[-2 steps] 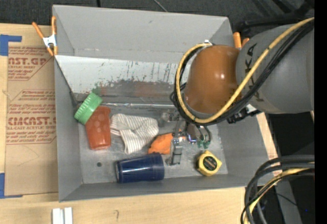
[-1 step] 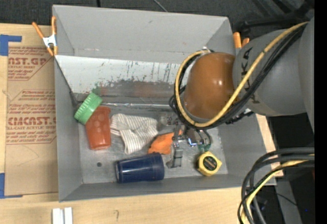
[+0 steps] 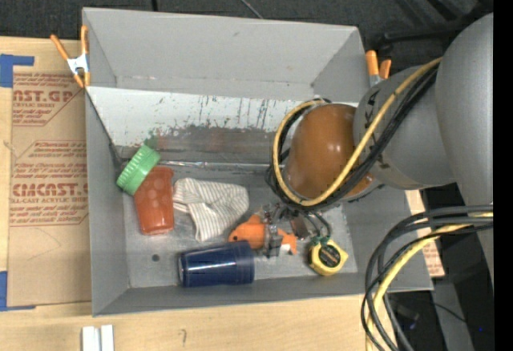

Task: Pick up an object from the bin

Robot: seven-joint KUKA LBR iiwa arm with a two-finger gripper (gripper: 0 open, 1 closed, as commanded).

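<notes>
An orange bottle (image 3: 155, 201) with a green cap (image 3: 138, 169) lies at the view's left, its cap end toward the back, touching a crumpled white striped cloth (image 3: 210, 205) on its right. A dark blue can (image 3: 216, 267) lies on its side just in front of the cloth. A yellow tape measure (image 3: 327, 257) sits apart, to the can's right.

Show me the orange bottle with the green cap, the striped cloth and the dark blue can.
orange bottle (image 3: 155, 203), camera view, on its orange body.
striped cloth (image 3: 210, 205), camera view, on the middle of its folds.
dark blue can (image 3: 215, 268), camera view, on the middle of its side.
</notes>
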